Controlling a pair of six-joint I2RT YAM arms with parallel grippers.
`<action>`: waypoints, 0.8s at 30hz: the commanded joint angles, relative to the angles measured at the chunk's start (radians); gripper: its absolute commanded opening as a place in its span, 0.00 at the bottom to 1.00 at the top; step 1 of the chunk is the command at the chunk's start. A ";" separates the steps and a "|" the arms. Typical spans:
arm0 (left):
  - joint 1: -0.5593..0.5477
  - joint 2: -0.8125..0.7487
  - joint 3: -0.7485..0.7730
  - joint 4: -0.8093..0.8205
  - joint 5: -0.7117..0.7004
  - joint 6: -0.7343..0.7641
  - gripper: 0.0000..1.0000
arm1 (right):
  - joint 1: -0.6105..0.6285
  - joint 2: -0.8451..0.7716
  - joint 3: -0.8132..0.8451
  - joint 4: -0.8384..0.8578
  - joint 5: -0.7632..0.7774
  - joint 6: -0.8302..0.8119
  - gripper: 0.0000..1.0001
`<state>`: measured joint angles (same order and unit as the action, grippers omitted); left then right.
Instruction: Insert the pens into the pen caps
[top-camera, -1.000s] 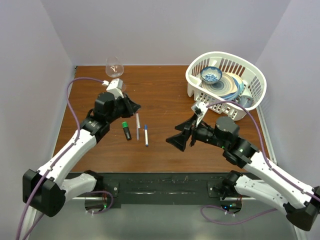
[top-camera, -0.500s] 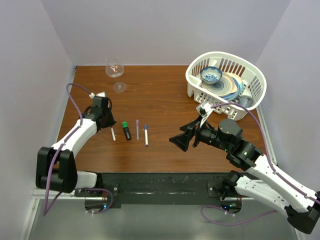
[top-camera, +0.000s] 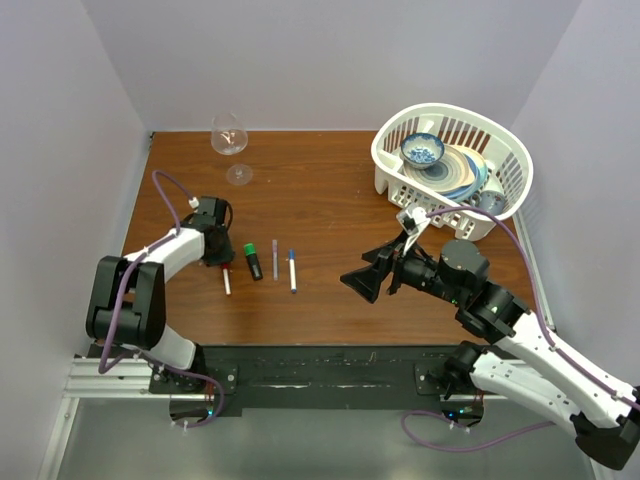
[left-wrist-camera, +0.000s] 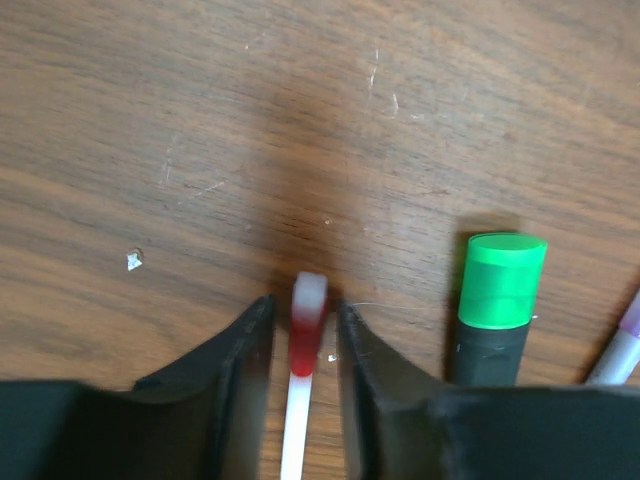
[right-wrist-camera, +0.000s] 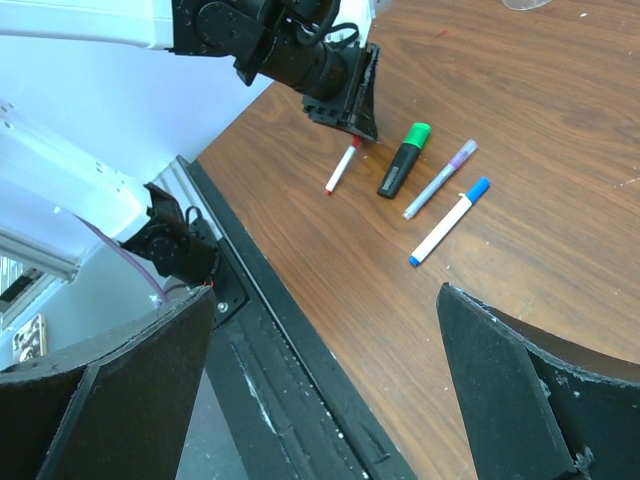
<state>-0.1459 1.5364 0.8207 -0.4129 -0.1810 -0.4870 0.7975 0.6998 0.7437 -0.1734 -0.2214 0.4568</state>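
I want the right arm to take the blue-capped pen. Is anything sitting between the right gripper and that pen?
Nothing visible. Only bare table lies between the open right gripper and the blue-capped pen. The purple-grey pen and the black marker lie beyond it, farther from that gripper.

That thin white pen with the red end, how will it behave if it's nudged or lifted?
The white pen looks round and slim, lying flat on the smooth table, so a sideways nudge would probably roll it. It seems rigid plastic, likely stiff and light. The left gripper straddles only its red end; lifted there, the tail might tip down.
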 joint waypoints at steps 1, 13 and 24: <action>0.008 -0.010 0.041 0.006 -0.002 -0.004 0.41 | -0.001 -0.005 0.025 -0.001 0.031 0.022 0.97; 0.008 -0.447 -0.021 0.141 0.374 0.143 0.92 | -0.001 0.000 0.105 -0.185 0.220 0.052 0.99; 0.005 -0.924 -0.277 0.535 0.914 0.036 1.00 | -0.001 0.012 0.207 -0.294 0.450 0.092 0.99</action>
<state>-0.1440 0.6960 0.6277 -0.0917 0.4587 -0.3862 0.7975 0.7067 0.8864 -0.4423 0.1177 0.5247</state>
